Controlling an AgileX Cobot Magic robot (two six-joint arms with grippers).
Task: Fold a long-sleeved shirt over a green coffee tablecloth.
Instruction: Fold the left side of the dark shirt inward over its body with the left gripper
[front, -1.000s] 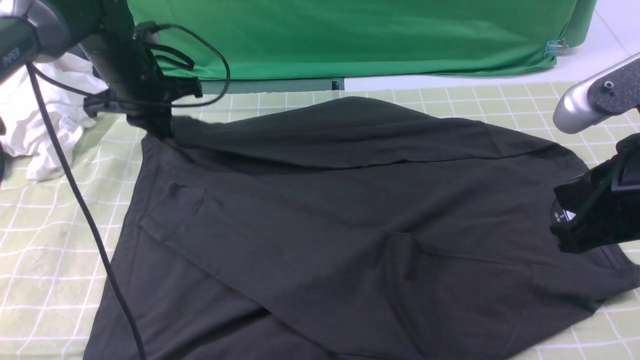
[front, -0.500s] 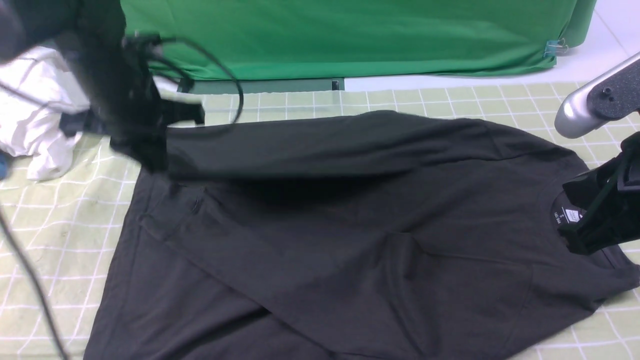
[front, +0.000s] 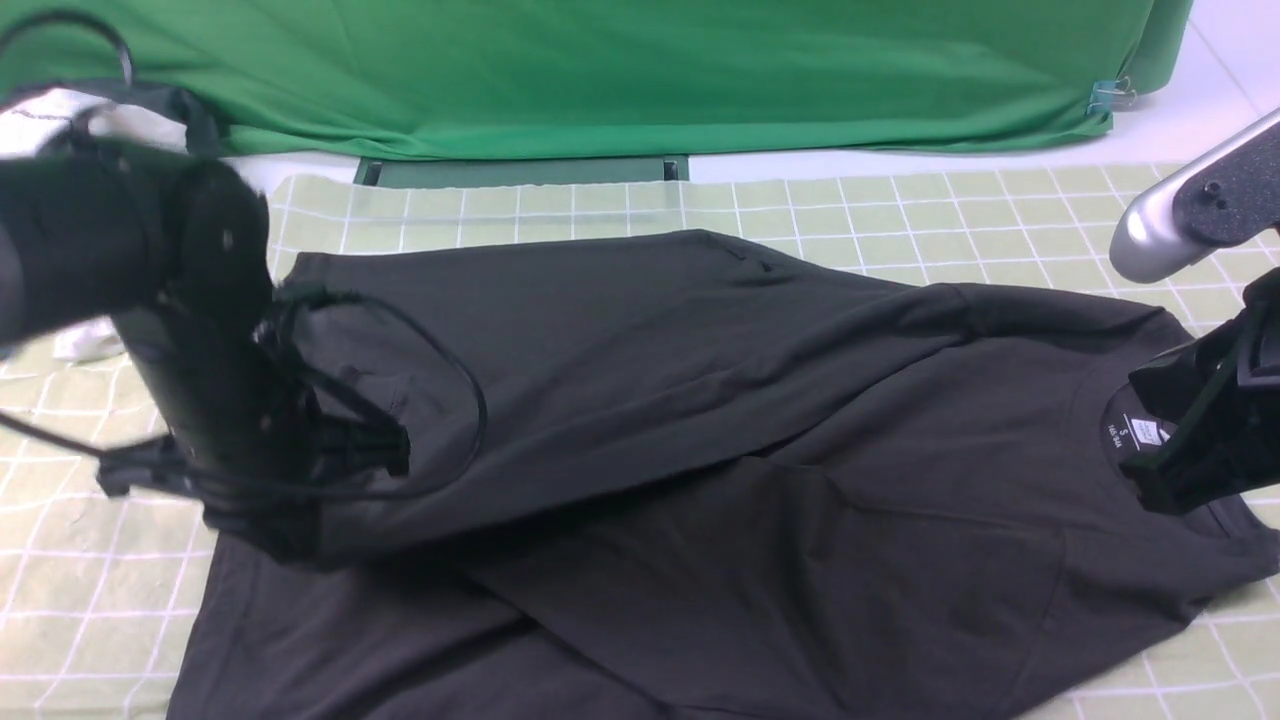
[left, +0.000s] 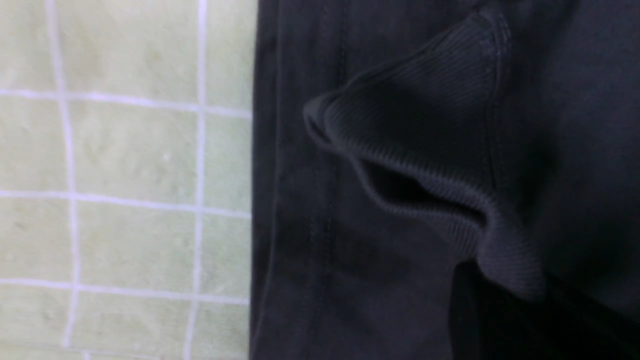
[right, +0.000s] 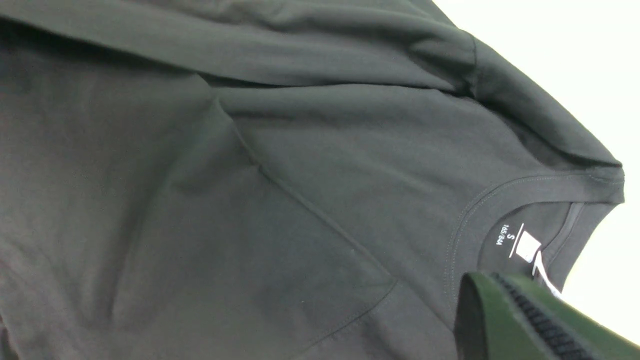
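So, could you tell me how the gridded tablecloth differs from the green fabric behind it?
The tablecloth is pale yellow-green with white grid lines; the backdrop fabric is saturated, plain green. The tablecloth lies flat under the black shirt; the backdrop fabric hangs behind, wrinkled. Both are green cloths.

One shirt (front: 700, 420), one tablecloth (front: 900, 210), one green backdrop (front: 700, 70)

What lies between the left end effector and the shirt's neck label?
Only the long-sleeved shirt itself: black fabric, a sleeve lying across the body, all the way from left end effector to neck label. Front view shows it.
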